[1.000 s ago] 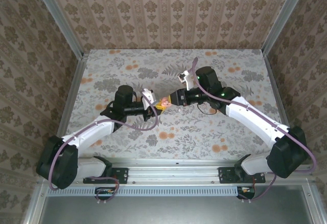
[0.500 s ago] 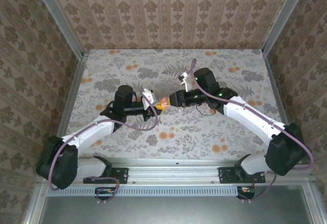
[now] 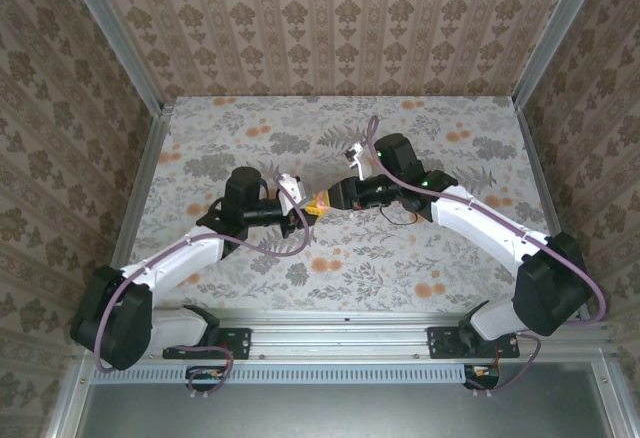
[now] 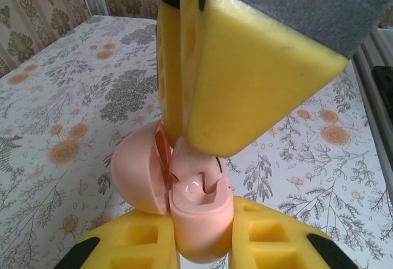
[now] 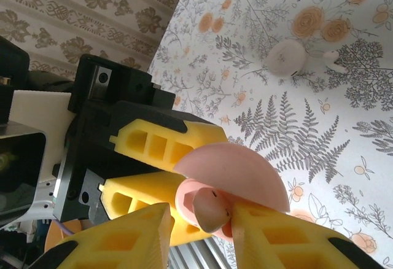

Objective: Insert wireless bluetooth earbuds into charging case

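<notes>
Here, one earbud (image 5: 209, 210) sits inside the open charging case (image 4: 199, 226).

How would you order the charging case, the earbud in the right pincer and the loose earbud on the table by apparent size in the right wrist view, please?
1. charging case
2. held earbud; it is nearer the camera
3. loose earbud.

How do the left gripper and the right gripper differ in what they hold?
The left gripper is shut on the round pale pink plastic charging case, its lid open; the right gripper is shut on a tiny pinkish plastic earbud. The left gripper's load is wide; the right gripper's is far smaller than one finger. Both have yellow foam fingers and meet at the case.
</notes>
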